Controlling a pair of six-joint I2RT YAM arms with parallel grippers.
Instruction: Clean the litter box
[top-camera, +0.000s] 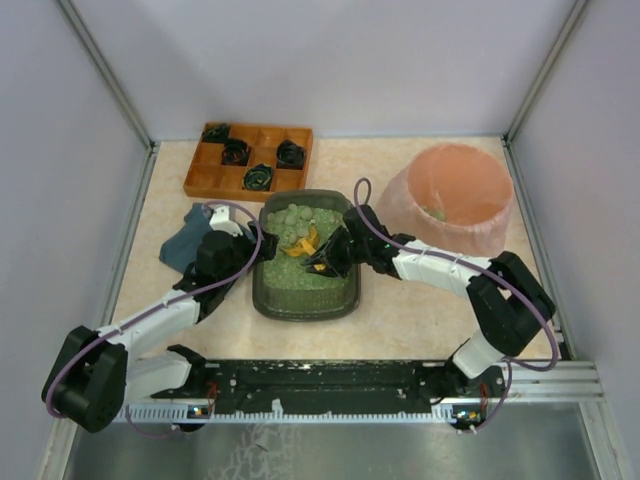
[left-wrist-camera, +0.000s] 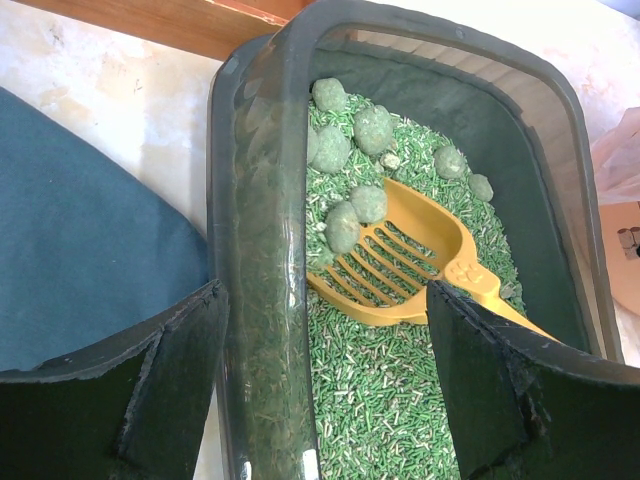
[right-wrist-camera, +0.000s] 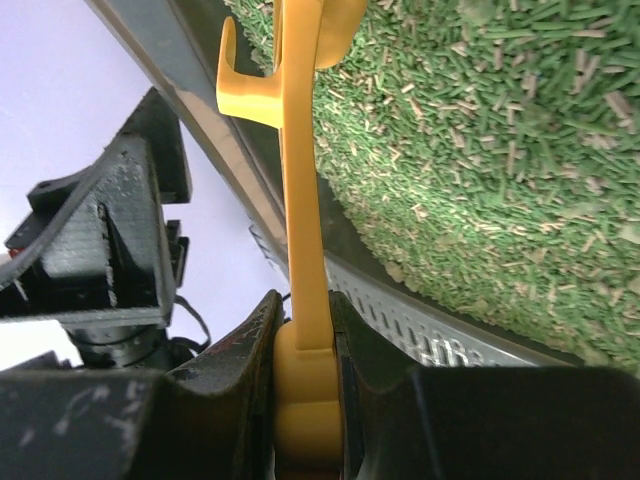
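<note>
Litter box (top-camera: 305, 300): scoop in litter, clumps (left-wrist-camera: 372, 128) present.
Right gripper (top-camera: 326, 262) clenched on yellow scoop (left-wrist-camera: 400, 250) handle over box; left gripper (top-camera: 257, 246) released, straddling box's left wall; wooden tray (top-camera: 200, 182) just behind box.

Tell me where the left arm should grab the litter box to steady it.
Grip the left wall of the litter box, coming from above with the jaws straddling it, one inside, one outside. That wall is thin and upright under a rounded rim; the scoop is held from the opposite side.
</note>
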